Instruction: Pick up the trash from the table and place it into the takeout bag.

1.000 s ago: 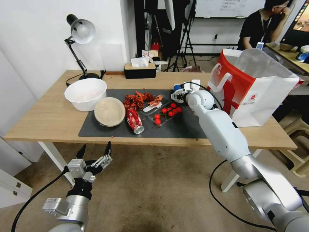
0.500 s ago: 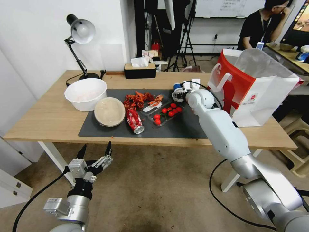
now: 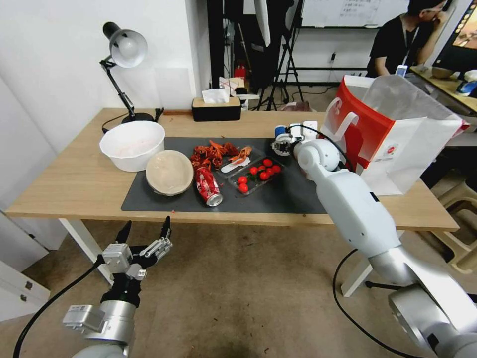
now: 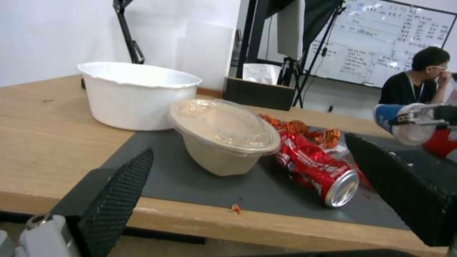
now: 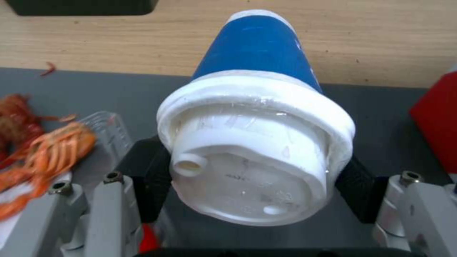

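My right gripper [image 3: 281,143] is shut on the blue-white lidded cup [image 3: 279,134], holding it tilted above the dark mat just left of the red-and-white takeout bag [image 3: 365,132]. In the right wrist view the black fingers [image 5: 148,171] press both sides of the cup [image 5: 257,117] below its white lid. A dented red soda can [image 3: 207,186] lies on the mat beside the round beige bowl [image 3: 169,172]. Both also show in the left wrist view: the can [image 4: 316,167] and the bowl [image 4: 224,135]. My left gripper [image 3: 144,232] hangs open in front of the table's [image 3: 74,184] front edge.
A large white bowl [image 3: 132,144] stands left of the beige bowl. A heap of red crayfish shells [image 3: 213,151] and a clear tray of cherry tomatoes [image 3: 256,174] lie mid-mat. A desk lamp [image 3: 124,49] and a tissue box [image 3: 216,107] stand at the back.
My right gripper has carried the cup a little to the right, closer to the bag. The left gripper has risen slightly and stays open.
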Robot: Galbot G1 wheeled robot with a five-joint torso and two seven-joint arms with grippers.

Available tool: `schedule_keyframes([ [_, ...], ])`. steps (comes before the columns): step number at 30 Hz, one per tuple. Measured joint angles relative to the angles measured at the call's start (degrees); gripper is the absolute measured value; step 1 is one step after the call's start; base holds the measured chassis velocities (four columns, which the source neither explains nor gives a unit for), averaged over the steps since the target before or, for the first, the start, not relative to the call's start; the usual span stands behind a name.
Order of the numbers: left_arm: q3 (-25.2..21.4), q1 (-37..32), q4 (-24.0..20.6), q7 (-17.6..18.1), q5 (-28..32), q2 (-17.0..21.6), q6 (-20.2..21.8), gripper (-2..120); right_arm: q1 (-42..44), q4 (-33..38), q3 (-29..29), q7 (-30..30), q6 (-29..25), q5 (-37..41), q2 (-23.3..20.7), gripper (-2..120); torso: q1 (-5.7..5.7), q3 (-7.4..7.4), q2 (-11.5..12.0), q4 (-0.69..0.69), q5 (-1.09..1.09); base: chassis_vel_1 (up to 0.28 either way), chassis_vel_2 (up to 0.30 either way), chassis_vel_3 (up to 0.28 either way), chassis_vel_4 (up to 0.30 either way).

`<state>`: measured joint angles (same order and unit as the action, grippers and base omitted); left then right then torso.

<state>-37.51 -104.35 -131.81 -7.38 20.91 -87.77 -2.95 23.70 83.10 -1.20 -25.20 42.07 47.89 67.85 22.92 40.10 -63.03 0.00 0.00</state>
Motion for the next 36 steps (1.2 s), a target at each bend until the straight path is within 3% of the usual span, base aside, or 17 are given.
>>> schedule_keyframes([
  [17,0.2,-0.5,-1.2,0.0,-0.6,-0.3,-0.2,100,10.8,24.0,-5.4,-0.2,0.0,3.9,-8.9,68,-0.01,0.0,0.0,0.0,0.0,0.0,0.0,0.0,0.0],
  [25,0.7,-0.5,-1.1,-0.1,-0.8,-0.6,-0.4,100,17.9,35.1,-12.7,1.8,0.0,1.1,-11.7,68,-0.01,0.0,0.0,-0.02,0.0,0.0,0.0,0.0,0.0],
  [36,1.5,-0.3,-0.7,-0.2,-1.6,-1.1,-0.5,100,14.7,39.0,-18.5,0.0,-0.2,0.7,-14.8,68,-0.01,0.0,0.0,0.0,0.0,0.0,0.0,0.0,0.0],
])
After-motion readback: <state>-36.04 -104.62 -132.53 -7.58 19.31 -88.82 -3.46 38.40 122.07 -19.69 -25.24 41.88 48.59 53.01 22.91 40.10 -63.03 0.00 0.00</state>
